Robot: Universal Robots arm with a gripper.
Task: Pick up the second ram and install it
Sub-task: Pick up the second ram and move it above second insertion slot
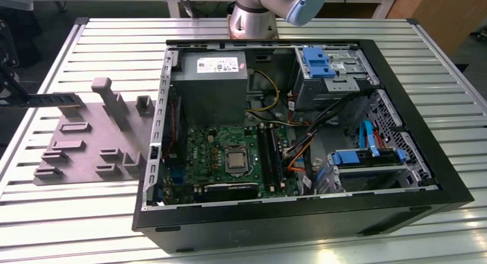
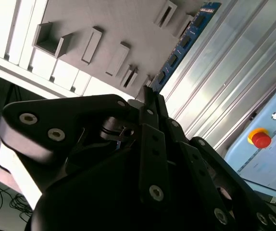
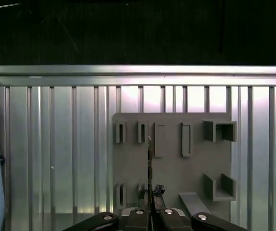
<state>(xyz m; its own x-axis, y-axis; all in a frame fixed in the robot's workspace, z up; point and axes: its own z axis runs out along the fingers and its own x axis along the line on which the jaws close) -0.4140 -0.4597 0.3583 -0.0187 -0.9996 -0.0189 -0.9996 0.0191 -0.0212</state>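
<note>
Gripper (image 3: 150, 199) clamped on the second ram (image 3: 149, 163), jaws closed flat against it. Sits raised beside the grey tray (image 3: 176, 168), pointing toward it.

The long blue-green circuit-board stick (image 2: 183, 43) carries black chips; the moulded plastic tray (image 1: 84, 141) is plain grey, and the ribbed metal surface (image 1: 114, 36) is silver-striped.
</note>
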